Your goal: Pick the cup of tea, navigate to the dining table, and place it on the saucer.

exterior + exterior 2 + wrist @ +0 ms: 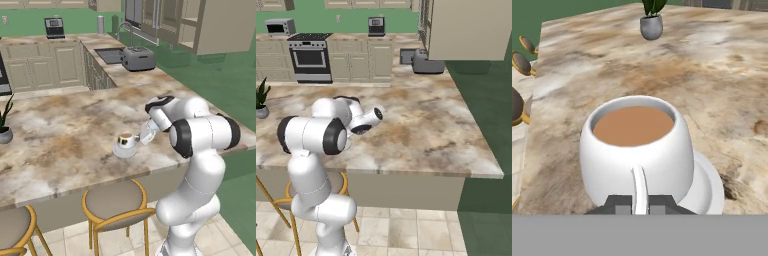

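step: set-down | my gripper [640,204]: jaws pinched shut on the handle of the cup of tea [637,150] | cup: upright, directly over the saucer [708,186] on the dining table [722,90], near edge | next, I judge: straight down, release

My work surface is the dining table [60,135], a broad island with a beige-brown marbled stone top. The saucer [124,150] lies flat on it near the edge closest to me, above the right-end stool. Taking the saucer as the landmark, a potted plant [5,131] in a small grey pot stands on the stone well apart from it, far off to the left along the table.
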Robot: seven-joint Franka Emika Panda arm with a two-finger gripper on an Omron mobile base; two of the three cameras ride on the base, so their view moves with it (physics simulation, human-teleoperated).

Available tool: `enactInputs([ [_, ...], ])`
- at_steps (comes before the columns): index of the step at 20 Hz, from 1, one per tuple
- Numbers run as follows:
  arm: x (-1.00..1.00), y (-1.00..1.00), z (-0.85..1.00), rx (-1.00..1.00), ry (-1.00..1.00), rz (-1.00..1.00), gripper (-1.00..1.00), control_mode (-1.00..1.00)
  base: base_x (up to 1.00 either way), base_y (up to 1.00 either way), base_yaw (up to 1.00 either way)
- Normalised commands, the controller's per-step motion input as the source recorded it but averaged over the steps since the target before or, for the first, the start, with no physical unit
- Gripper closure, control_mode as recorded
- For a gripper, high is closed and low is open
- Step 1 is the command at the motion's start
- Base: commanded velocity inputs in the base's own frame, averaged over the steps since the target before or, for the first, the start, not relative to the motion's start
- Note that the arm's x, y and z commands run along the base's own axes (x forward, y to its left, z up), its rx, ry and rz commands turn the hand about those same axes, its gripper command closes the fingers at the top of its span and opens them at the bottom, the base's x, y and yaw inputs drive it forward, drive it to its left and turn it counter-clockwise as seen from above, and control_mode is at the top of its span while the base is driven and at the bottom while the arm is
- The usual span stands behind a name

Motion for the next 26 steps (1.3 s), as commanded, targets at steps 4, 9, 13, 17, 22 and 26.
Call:
enactInputs([
  [4, 0.0, 0.0, 0.0, 0.0, 0.0, 0.0, 1.0, -1.0, 0.0, 0.0, 0.0],
  [9, 0.0, 0.0, -0.13, 0.0, 0.0, 0.0, 1.0, -1.0, 0.0, 0.0, 0.0],
  [13, 0.0, 0.0, -0.27, 0.0, 0.0, 0.0, 1.0, -1.0, 0.0, 0.0, 0.0],
  [17, 0.0, 0.0, -0.22, -0.01, 0.0, 0.0, 1.0, -1.0, 0.0, 0.0, 0.0],
  [22, 0.0, 0.0, -0.08, -0.01, 0.0, 0.0, 1.0, -1.0, 0.0, 0.0, 0.0],
  [26, 0.02, 0.0, 0.0, 0.0, 0.0, 0.0, 1.0, -1.0, 0.0, 0.0, 0.0],
])
